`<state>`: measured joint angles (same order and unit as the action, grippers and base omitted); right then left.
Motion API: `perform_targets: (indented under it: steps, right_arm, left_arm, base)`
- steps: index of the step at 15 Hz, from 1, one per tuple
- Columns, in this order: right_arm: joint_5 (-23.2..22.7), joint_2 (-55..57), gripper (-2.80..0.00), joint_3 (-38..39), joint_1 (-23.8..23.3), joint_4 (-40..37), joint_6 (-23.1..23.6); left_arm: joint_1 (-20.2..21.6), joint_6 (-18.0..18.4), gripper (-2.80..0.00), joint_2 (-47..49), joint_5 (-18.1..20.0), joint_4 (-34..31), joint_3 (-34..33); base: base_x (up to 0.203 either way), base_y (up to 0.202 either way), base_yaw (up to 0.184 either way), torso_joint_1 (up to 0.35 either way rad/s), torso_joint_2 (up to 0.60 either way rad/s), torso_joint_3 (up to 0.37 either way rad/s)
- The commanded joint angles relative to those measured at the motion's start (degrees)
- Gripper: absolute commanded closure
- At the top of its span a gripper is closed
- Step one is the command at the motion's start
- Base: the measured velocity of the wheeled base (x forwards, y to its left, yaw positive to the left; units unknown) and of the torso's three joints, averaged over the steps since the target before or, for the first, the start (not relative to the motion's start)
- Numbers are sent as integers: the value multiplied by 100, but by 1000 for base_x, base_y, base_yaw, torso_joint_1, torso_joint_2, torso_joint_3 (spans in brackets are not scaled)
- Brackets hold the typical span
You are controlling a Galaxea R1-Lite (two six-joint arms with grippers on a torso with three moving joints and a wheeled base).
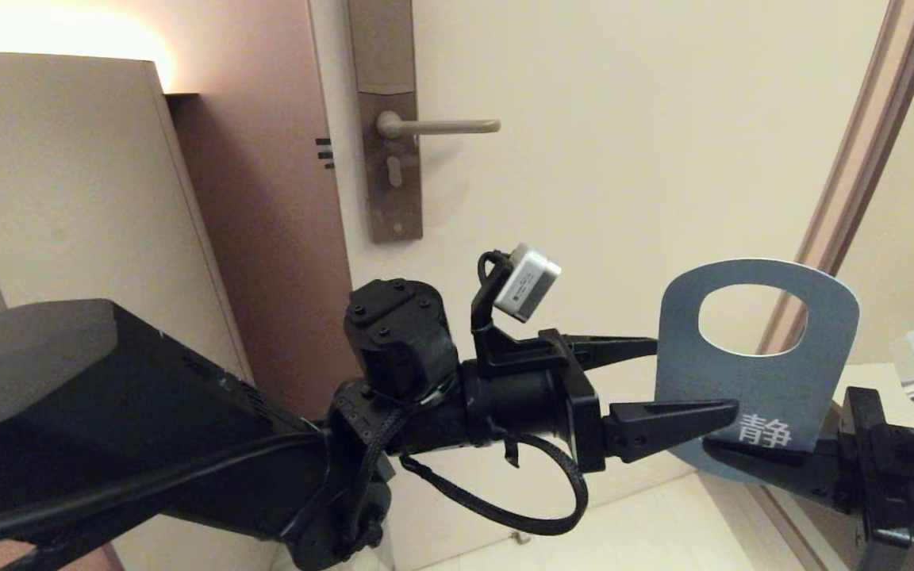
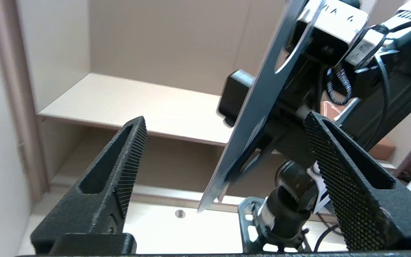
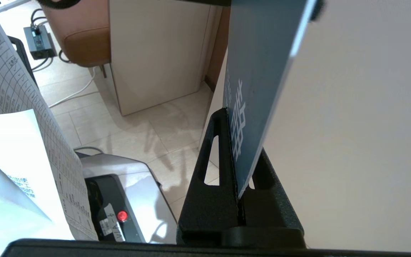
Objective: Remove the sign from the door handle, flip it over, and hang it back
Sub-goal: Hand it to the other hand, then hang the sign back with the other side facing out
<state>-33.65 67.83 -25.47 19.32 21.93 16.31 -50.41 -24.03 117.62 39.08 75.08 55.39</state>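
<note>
The sign (image 1: 758,373) is held upright at the lower right, teal-blue side towards me, with its oval hole at the top and white characters near the bottom. My right gripper (image 1: 731,460) is shut on its lower edge, and the right wrist view shows the sign (image 3: 262,53) pinched in the right gripper (image 3: 239,142). My left gripper (image 1: 695,377) is open astride the sign's left edge. In the left wrist view the sign (image 2: 259,103) stands free between the fingers (image 2: 127,160) of the left gripper (image 2: 225,117). The door handle (image 1: 449,125) is bare, up and to the left.
The handle's tall backplate (image 1: 389,182) sits on the cream door (image 1: 624,159). A beige cabinet (image 1: 68,198) stands at the left and the door frame (image 1: 846,182) runs up the right. Printed papers (image 3: 13,125) hang beside the right arm.
</note>
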Motion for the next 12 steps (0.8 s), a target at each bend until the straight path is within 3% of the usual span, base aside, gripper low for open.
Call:
perform_targets:
  steps: [1, 5, 7, 8, 10, 12]
  right_arm:
    - [-24, -6, 0, -2, 1, 13, 12]
    - [-19, 11, 0, -2, -7, 13, 12]
    - [-27, 29, 0, -2, -7, 13, 12]
    - [-28, 38, 0, -2, -7, 12, 12]
    - [-19, 91, 0, -2, -16, 13, 12]
    - [-19, 108, 0, 11, -30, 10, 4]
  left_arm:
    - [133, 17, -280, -187, 23, 38, -274]
    - [537, 306, -280, -682, 18, -150, -1032]
    - [940, 996, -280, -1064, -94, -892, -1331]
    - [1123, 1428, -280, -1246, -397, -1415, -1407]
    - [1410, 2070, -280, -1599, -1453, -2377, -1464]
    - [1653, 2325, -280, -1973, -2640, -3151, -1475]
  base:
    - [0, 0, 0, 0, 0, 0]
    - [0, 0, 0, 0, 0, 0]
    - [0, 0, 0, 0, 0, 0]
    - [0, 0, 0, 0, 0, 0]
    - [0, 0, 0, 0, 0, 0]
    - [0, 0, 0, 0, 0, 0]
